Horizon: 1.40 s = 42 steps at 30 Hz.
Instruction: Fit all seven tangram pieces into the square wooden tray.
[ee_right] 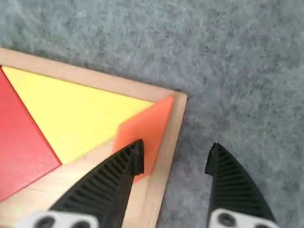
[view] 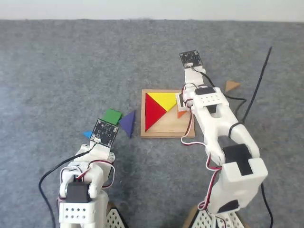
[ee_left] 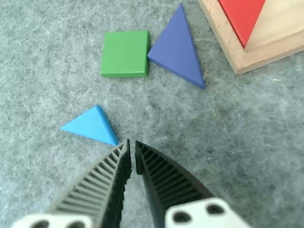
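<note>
The square wooden tray holds a red triangle and a yellow triangle. An orange piece lies tilted over the tray's rim at a corner, beside the yellow triangle. My right gripper is open just above it, one fingertip touching the orange piece, the other over the carpet. My left gripper is shut and empty beside a light blue triangle. A green square and a dark blue triangle lie farther on, near the tray's corner.
A tan triangle lies on the grey carpet to the right of the tray, behind the right arm. A black cable runs past it. The left arm stands at the front left.
</note>
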Motion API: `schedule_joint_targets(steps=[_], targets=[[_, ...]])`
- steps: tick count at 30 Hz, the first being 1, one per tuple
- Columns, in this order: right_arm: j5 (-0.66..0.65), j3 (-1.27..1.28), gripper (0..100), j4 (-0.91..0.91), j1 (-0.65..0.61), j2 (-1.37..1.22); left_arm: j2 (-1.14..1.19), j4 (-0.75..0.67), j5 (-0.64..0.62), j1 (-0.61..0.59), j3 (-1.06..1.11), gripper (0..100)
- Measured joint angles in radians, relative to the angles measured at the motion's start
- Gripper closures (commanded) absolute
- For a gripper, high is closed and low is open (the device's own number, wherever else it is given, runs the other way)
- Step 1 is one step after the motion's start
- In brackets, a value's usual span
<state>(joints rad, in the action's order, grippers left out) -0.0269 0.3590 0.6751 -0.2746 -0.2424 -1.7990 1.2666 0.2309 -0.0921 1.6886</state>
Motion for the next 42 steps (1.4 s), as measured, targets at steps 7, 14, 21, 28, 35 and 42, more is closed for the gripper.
schedule_joint_targets(steps=[7, 14, 21, 28, 35, 42], targets=[[0.0, 0.018, 76.1, -0.008, -0.002, 0.052, 0.0, 0.0, 0.0, 0.0, 0.0, 98], [0.0, 0.025, 73.9, -0.095, -0.018, 0.091, 0.0, 0.0, 0.0, 0.0, 0.0, 98], [0.0, -0.017, 71.2, -0.146, -0.015, -0.037, 0.0, 0.0, 0.0, 0.0, 0.0, 98], [0.0, -0.123, 71.0, -0.071, -0.018, -0.124, 0.0, 0.0, 0.0, 0.0, 0.0, 98], [0.0, -0.117, 70.8, -0.052, -0.018, -0.104, 0.0, 0.0, 0.0, 0.0, 0.0, 98], [-0.049, 0.11, 71.3, -0.044, 0.018, 0.244, 0.0, 0.0, 0.0, 0.0, 0.0, 98]])
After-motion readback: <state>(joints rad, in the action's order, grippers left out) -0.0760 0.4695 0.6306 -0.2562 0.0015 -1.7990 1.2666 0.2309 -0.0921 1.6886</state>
